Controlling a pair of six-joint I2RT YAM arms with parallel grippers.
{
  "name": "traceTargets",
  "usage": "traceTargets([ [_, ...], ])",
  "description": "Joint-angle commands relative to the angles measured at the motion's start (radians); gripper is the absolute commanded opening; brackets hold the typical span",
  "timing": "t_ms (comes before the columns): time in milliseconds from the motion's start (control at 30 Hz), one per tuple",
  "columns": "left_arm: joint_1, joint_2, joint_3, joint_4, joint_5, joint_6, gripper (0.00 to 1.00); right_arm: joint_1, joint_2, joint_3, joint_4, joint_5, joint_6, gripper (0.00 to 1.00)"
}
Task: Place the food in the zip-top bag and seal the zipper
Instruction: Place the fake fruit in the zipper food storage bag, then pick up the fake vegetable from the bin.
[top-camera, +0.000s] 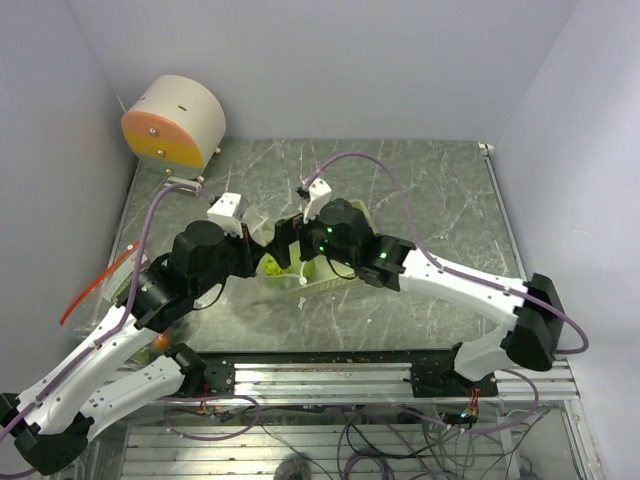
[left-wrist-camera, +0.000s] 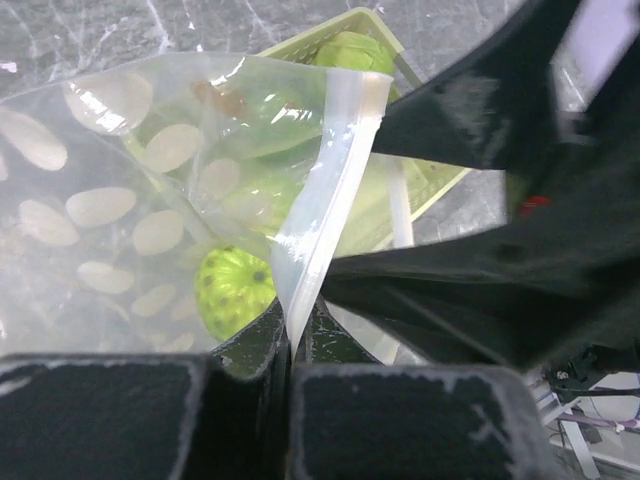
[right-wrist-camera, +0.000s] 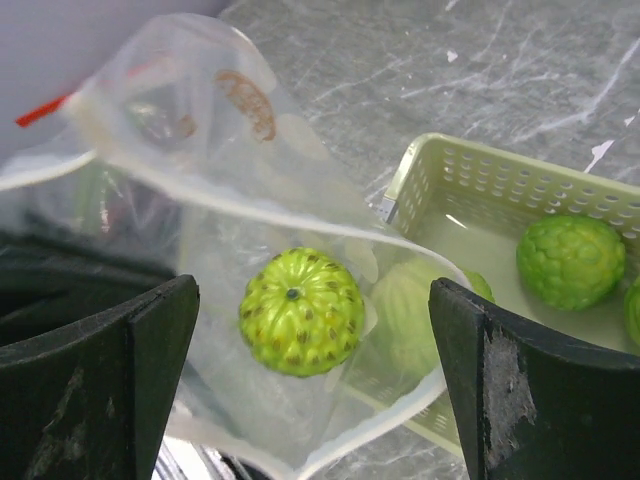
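Note:
My left gripper (left-wrist-camera: 290, 345) is shut on the rim of the clear zip-top bag (left-wrist-camera: 150, 180) and holds its mouth up. A bumpy light-green ball (right-wrist-camera: 300, 312) of the food lies inside the bag, right under my right gripper (right-wrist-camera: 312, 305), which is open with nothing between its fingers. A second green ball (right-wrist-camera: 570, 260) rests in the pale-green basket (right-wrist-camera: 500, 185), and another shows blurred through the bag's wall. From above, the two grippers meet over the bag (top-camera: 258, 225) and the basket (top-camera: 325, 285). An orange piece (top-camera: 161, 340) peeks out beside the left arm.
A round cream and orange device (top-camera: 175, 122) stands at the back left corner. A red-orange strip (top-camera: 90, 290) lies along the table's left edge. Grey walls close in on three sides of the marbled table (top-camera: 430, 200).

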Motion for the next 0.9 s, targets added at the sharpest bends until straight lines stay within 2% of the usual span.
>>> traceTargets([
  [0,-0.003,-0.004,0.028,-0.019,-0.080,0.007,0.07,0.026,-0.156,-0.035,0.046,-0.068,-0.047,1.00],
  [167,-0.003,-0.025,0.061,-0.119,-0.210,0.033,0.07,0.024,-0.321,-0.136,0.115,-0.102,-0.087,1.00],
  [267,-0.003,-0.050,0.107,-0.175,-0.283,0.038,0.07,0.022,-0.380,-0.153,0.098,-0.005,-0.078,1.00],
  [333,-0.003,-0.078,0.103,-0.154,-0.289,0.042,0.07,0.013,-0.370,-0.131,0.029,0.098,-0.063,1.00],
  [400,-0.003,-0.078,0.109,-0.160,-0.281,0.043,0.07,-0.018,-0.335,-0.112,-0.055,0.187,-0.021,1.00],
  [533,-0.003,-0.063,0.147,-0.250,-0.328,0.044,0.07,-0.081,-0.211,-0.075,-0.153,0.158,0.023,1.00],
  [867,-0.003,-0.146,0.195,-0.338,-0.383,0.045,0.07,-0.100,0.115,0.004,-0.140,0.042,0.031,1.00],
])
